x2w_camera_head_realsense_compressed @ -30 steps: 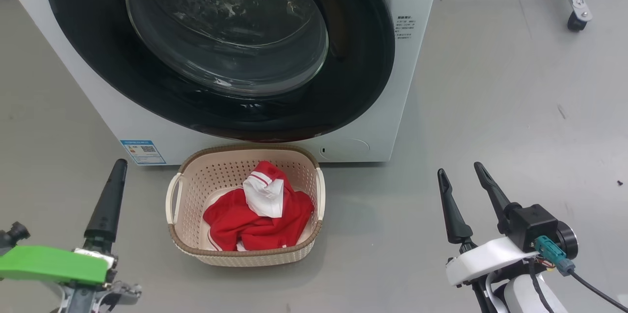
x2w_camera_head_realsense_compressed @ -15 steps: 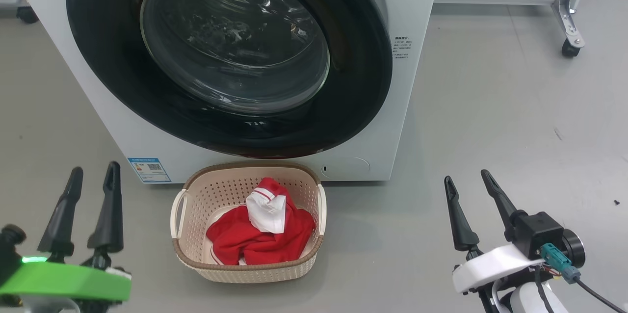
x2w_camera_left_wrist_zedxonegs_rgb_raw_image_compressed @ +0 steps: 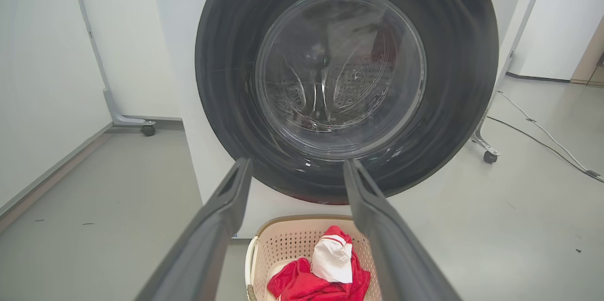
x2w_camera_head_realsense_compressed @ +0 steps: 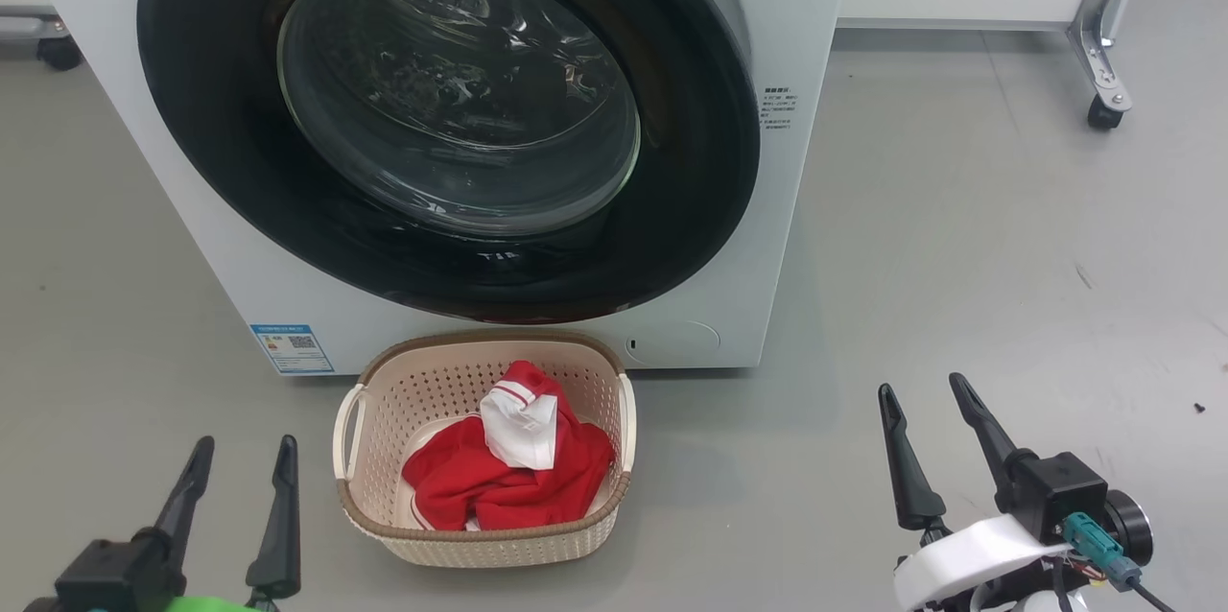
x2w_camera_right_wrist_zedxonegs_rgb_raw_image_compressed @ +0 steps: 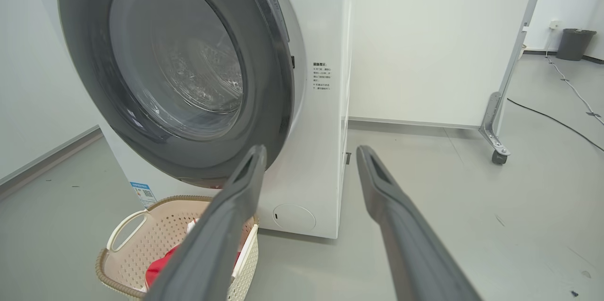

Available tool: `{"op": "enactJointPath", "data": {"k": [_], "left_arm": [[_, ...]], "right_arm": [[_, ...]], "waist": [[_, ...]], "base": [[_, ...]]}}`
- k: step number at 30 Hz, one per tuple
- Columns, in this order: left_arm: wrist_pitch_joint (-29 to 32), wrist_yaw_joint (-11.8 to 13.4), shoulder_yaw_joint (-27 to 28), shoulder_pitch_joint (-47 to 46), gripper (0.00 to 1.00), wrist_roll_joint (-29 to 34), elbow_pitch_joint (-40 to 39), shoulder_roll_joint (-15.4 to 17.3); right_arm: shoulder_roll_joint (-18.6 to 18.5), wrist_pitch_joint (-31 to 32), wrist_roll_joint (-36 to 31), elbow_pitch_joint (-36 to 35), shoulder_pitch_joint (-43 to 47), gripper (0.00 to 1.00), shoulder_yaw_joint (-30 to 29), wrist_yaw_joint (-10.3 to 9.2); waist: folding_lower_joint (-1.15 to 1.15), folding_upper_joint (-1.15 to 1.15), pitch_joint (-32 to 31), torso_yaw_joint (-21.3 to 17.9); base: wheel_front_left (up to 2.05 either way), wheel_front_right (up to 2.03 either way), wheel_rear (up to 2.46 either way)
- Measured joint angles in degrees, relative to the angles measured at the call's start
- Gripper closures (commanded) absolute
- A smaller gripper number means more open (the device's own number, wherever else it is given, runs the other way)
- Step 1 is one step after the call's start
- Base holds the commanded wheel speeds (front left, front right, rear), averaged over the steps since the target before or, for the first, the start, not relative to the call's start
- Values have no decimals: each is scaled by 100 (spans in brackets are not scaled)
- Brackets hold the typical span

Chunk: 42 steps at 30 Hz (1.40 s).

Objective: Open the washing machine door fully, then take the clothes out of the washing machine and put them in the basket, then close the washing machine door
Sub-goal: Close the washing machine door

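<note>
Red clothes (x2w_camera_head_realsense_compressed: 499, 482), in the head view, lay in the basket (x2w_camera_head_realsense_compressed: 480, 550) on the floor (x2w_camera_head_realsense_compressed: 959, 257), just before the washing machine (x2w_camera_head_realsense_compressed: 806, 65) and under its door (x2w_camera_head_realsense_compressed: 221, 161). The left gripper (x2w_camera_head_realsense_compressed: 245, 444) and right gripper (x2w_camera_head_realsense_compressed: 919, 385) hung empty, fingers spread. Left wrist view: the door looked shut, the drum (x2w_camera_left_wrist_zedxonegs_rgb_raw_image_compressed: 325, 98) beyond blurred. Right wrist view: whether it had caught was hidden; unlatched, the door could swing open.

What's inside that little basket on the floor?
The basket holds the clothes: a crumpled red heap with a white piece on top. Whatever lies under the heap is covered, so I cannot tell.
</note>
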Motion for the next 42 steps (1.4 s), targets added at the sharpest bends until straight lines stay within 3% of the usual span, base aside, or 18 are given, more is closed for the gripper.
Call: {"op": "enactJointPath", "data": {"k": [12, 41, 42], "left_arm": [[-182, 368, -248, 181, 0, 335, 334, -191], [-408, 494, -364, 202, 0, 536, 605, -361], [-408, 494, -368, 201, 0, 538, 612, -361]], "right_arm": [[26, 0, 0, 4, 223, 0, -25, -59], [67, 0, 9, 9, 280, 0, -36, -152], [67, 0, 9, 9, 280, 7, -37, -152]], "waist": [[0, 0, -54, -13], [0, 0, -65, -70], [0, 0, -64, -72]], "base": [[0, 0, 0], [0, 0, 0], [0, 0, 0]]}}
